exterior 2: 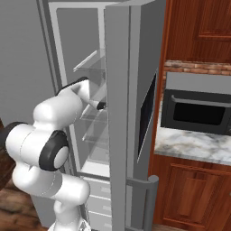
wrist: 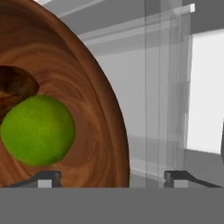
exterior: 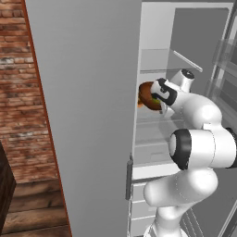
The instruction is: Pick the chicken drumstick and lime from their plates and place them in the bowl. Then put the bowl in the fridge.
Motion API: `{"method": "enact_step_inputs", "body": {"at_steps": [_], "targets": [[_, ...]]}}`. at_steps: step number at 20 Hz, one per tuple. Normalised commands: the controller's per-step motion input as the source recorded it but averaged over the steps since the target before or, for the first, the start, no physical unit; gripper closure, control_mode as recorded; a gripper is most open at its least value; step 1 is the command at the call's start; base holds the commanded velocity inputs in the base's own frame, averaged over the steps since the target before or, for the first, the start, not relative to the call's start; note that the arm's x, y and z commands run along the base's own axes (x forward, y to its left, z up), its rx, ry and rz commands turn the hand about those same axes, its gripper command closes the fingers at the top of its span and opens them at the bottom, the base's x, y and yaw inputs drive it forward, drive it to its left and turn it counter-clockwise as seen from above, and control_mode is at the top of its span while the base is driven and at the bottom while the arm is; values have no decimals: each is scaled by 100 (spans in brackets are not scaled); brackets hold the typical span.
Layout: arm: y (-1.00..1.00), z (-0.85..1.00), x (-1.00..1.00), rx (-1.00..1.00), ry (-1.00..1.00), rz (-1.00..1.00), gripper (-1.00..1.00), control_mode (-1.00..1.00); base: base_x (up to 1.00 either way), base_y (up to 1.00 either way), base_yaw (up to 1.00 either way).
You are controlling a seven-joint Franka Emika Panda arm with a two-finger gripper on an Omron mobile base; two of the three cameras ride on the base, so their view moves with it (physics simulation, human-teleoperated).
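- Gripper [wrist: 112,177] stands wide, its two dark finger tips far apart at the bottom of the hand view; the bowl's rim runs down between them and touches neither, so nothing is held.
- Bowl [wrist: 94,109], dark reddish-brown with swirling wood grain, takes up the left half of the hand view, seen from close and into its hollow; its curved rim edge falls from the top left toward the bottom centre.
- Lime [wrist: 38,130], bright green and round, lies inside the bowl, low on its inner wall.
- Chicken drumstick [wrist: 15,87], a dark brown mass, lies just above the lime inside the bowl and touches it; its left part is cut off by the frame edge.
- From the left base view the bowl [exterior: 149,96] sits inside the fridge [exterior: 88,92] at mid height, right at the tip of the arm, with a green spot showing within it.
- Glass shelves [wrist: 170,65], clear and thin-edged, cross the white interior to the right of the bowl; open grey-white room lies beyond them.
- Fridge door stands open on one side of the arm, which reaches in past it.
- Black oven [exterior 2: 198,112] sits in wooden cabinets well to the right, above a marble worktop [exterior 2: 194,145].
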Motion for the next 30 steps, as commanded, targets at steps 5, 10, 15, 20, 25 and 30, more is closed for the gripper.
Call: {"method": "enact_step_inputs", "body": {"at_steps": [5, 10, 15, 20, 25, 30], "targets": [[14, 13, -18, -1, -6, 3, -100, -100, 0, 0, 0], [11, 28, -34, -8, -1, 0, -100, -100, 0, 0, 0], [2, 29, -49, -12, 0, 0, -100, -100, 0, 0, 0], [3, 23, -63, -8, 0, 0, -100, -100, 0, 0, 0], [6, 9, -83, -9, -8, 0, -100, -100, 0, 0, 0], [13, 2, -90, -7, -11, 0, -100, -100, 0, 0, 0]]}}
